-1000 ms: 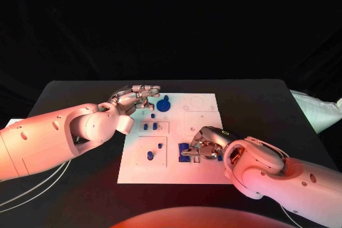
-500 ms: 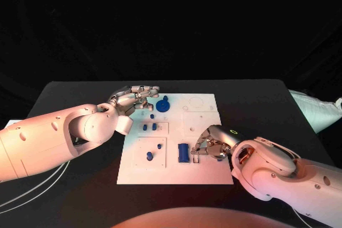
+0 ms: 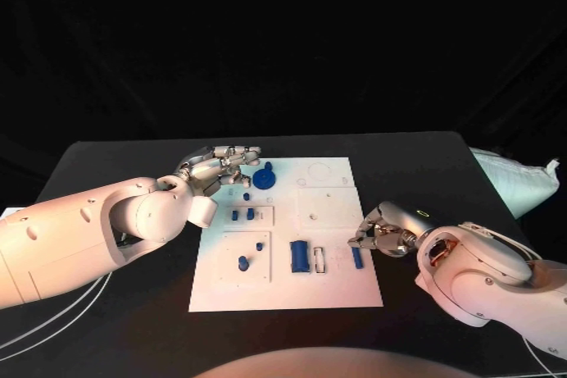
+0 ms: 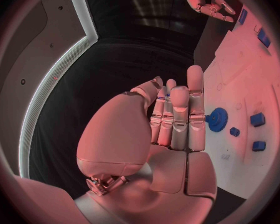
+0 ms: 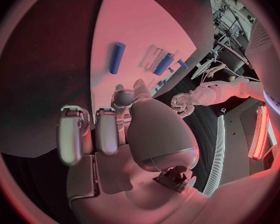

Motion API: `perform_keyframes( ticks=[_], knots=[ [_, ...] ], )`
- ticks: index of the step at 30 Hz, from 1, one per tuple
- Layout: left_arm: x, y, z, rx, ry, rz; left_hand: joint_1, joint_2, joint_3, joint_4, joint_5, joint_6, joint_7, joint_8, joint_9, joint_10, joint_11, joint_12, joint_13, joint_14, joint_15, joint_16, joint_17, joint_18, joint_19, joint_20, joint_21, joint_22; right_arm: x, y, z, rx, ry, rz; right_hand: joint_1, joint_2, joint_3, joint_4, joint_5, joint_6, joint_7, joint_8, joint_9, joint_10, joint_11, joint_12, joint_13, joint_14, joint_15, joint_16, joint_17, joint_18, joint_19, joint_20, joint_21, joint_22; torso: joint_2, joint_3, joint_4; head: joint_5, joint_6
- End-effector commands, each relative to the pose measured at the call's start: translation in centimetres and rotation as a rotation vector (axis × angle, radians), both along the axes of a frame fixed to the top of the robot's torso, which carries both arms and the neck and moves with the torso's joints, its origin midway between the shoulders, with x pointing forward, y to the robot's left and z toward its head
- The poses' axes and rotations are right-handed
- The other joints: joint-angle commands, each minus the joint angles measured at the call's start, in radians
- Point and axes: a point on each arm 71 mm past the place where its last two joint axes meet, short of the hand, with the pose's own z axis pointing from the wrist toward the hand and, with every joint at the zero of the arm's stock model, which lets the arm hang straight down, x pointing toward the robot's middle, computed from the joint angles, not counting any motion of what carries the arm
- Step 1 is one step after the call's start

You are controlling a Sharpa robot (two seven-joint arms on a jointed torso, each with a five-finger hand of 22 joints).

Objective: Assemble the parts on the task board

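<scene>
On the near half of the task board, a blue bar lies flat with its long axis running near to far, and a slimmer blue pin lies parallel just beside the right edge. The right hand hovers at that edge with fingers curled inward, holding nothing I can make out. Farther back, the left hand has its fingers partly open and empty, beside the blue gear at the board's far left.
</scene>
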Motion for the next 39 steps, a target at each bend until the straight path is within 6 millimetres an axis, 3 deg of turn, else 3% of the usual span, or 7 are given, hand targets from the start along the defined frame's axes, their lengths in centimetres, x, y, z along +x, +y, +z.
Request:
perform_keyframes(
  ticks=[1, 5, 11, 21, 25, 30, 39],
  knots=[
    [-0.1, -0.3, 0.1, -0.018, -0.005, -0.02, -0.005, 0.002, -0.005, 0.0, 0.006, -0.006, -0.002, 0.007, 0.0, -0.009, 0.001, 0.005, 0.001, -0.009, 0.001, 0.001, -0.001, 0.018, -0.002, 0.008, -0.006, -0.001, -0.1, -0.2, -0.4, -0.053, 0.001, 0.021, -0.003, -0.009, 0.0, 0.006, -0.002, 0.007, -0.001, 0.004, 0.003, 0.006, -0.007, 0.009, 0.006, 0.055, 0.001, 0.006, 0.006, -0.004, 0.004, -0.001, 0.002, 0.072, 0.001, -0.001, 0.0, -0.003, 0.001],
    [-0.1, -0.2, 0.1, -0.017, -0.005, -0.019, -0.005, 0.003, -0.005, 0.0, 0.006, -0.006, -0.002, 0.007, 0.0, -0.01, 0.0, 0.005, 0.001, -0.009, 0.001, 0.0, -0.002, 0.018, -0.002, 0.008, -0.006, -0.001, -0.2, -0.4, -0.8, -0.083, 0.005, 0.031, -0.007, -0.019, 0.0, 0.015, -0.007, 0.014, -0.004, 0.011, 0.013, 0.006, -0.009, 0.002, 0.003, 0.055, -0.001, 0.004, 0.003, -0.003, 0.003, -0.003, 0.001, 0.07, 0.002, 0.0003, -0.0001, -0.002, -0.002],
    [-0.1, -0.1, 0.1, -0.016, -0.004, -0.017, -0.005, 0.003, -0.005, 0.0, 0.006, -0.006, -0.002, 0.007, 0.0, -0.01, 0.0, 0.005, 0.001, -0.009, 0.001, 0.0, -0.002, 0.018, -0.002, 0.008, -0.006, -0.001, -0.5, -0.3, -1.4, -0.122, 0.027, 0.056, -0.022, -0.046, 0.0, 0.039, -0.012, 0.014, -0.007, 0.019, 0.038, 0.004, -0.012, -0.013, -0.003, 0.055, -0.004, -0.001, -0.002, -0.002, 0.0, -0.006, -0.003, 0.066, 0.0, -0.0013, -0.0004, -0.003, -0.003],
    [-0.1, -0.1, 0.1, -0.015, -0.003, -0.016, -0.005, 0.002, -0.006, 0.0, 0.006, -0.006, -0.002, 0.007, 0.0, -0.01, 0.001, 0.006, 0.002, -0.01, 0.001, 0.0, -0.003, 0.018, -0.002, 0.008, -0.006, -0.002, -0.7, 0.1, -1.9, -0.139, 0.024, 0.075, -0.012, -0.06, 0.008, 0.04, -0.006, 0.006, -0.007, 0.021, 0.054, 0.003, -0.012, -0.016, -0.001, 0.055, -0.004, -0.001, 0.0, -0.003, 0.001, -0.007, -0.004, 0.066, 0.0, -0.0009, 0.0003, -0.002, -0.008],
    [-0.1, 0.0, 0.1, -0.014, -0.002, -0.016, -0.005, 0.002, -0.006, 0.0, 0.006, -0.006, -0.002, 0.007, 0.0, -0.01, 0.001, 0.006, 0.002, -0.01, 0.001, 0.0, -0.003, 0.018, -0.002, 0.008, -0.006, -0.002, -0.6, 0.4, -2.0, -0.188, 0.003, 0.103, 0.052, -0.057, 0.036, 0.007, -0.018, 0.003, -0.009, 0.025, 0.071, 0.002, -0.015, -0.016, 0.002, 0.056, -0.007, 0.0, 0.002, -0.003, 0.002, -0.008, -0.003, 0.068, 0.0, -0.0015, 0.0004, -0.002, -0.008],
    [-0.1, -0.1, 0.1, -0.014, -0.002, -0.016, -0.005, 0.002, -0.006, 0.0, 0.006, -0.006, -0.002, 0.007, 0.0, -0.01, 0.001, 0.006, 0.002, -0.01, 0.001, 0.0, -0.003, 0.018, -0.002, 0.008, -0.006, -0.002, -0.6, 0.7, -2.4, -0.277, -0.007, 0.154, 0.138, -0.06, 0.091, -0.042, -0.132, -0.002, -0.009, 0.028, 0.091, -0.003, -0.016, -0.033, -0.004, 0.056, -0.008, -0.001, 0.004, -0.003, 0.002, -0.012, -0.004, 0.068, 0.0, -0.0013, 0.0015, -0.001, -0.011],
    [-0.1, 0.0, 0.1, -0.014, -0.003, -0.015, -0.005, 0.002, -0.006, 0.0, 0.006, -0.006, -0.002, 0.007, 0.0, -0.01, 0.001, 0.006, 0.002, -0.01, 0.001, 0.0, -0.003, 0.018, -0.002, 0.008, -0.006, -0.002, -1.0, 1.5, -3.3, -0.338, 0.002, 0.202, 0.154, -0.059, 0.122, -0.052, -0.133, -0.003, -0.01, 0.028, 0.102, -0.003, -0.017, -0.039, -0.007, 0.056, -0.009, 0.0, 0.006, -0.003, 0.002, -0.012, -0.005, 0.069, 0.0, -0.0013, 0.0003, 0.001, -0.013]
  ],
)
